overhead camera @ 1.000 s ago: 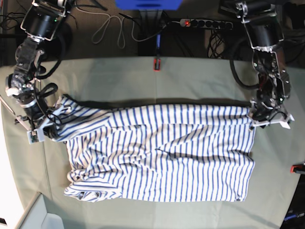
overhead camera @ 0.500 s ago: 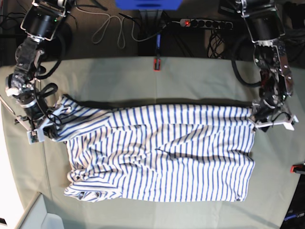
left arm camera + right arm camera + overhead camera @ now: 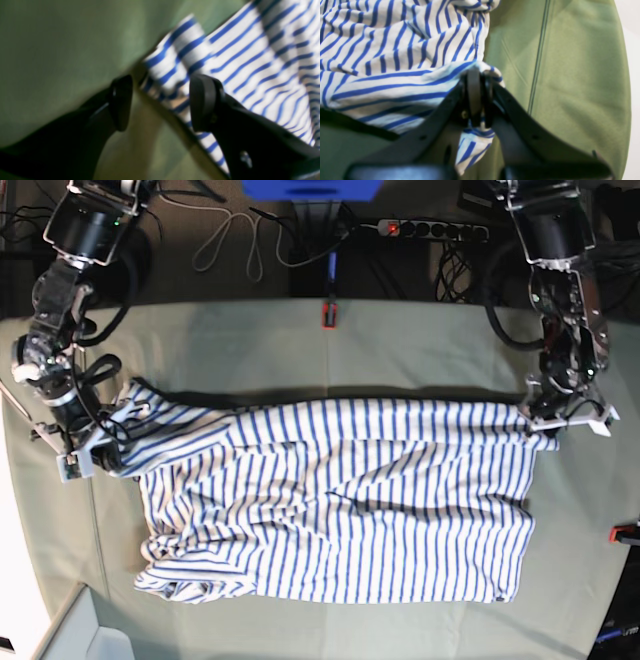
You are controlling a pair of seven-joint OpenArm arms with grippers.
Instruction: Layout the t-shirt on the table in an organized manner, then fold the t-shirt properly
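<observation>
**Risk: one-sided pull skews the shirt**

T-shirt (image 3: 335, 500) lies spread w/ wrinkles mid-surface (image 3: 400, 340), near-left edge bunched. Right tool (image 3: 480, 100) is pressed together, pinching the shirt's far-left corner. Left tool (image 3: 160, 102) is spread, jaws either side of the shirt's far-right corner, gripping nothing. If right tugs now, cloth prob. drags sideways and bunches; far-right corner is unanchored.

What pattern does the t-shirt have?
White with thin blue stripes; the t-shirt shows best in the base view.

Right tool (image 3: 479, 100) clamped on bunched t-shirt (image 3: 395, 57) corner, above table (image 3: 570, 75).
</observation>
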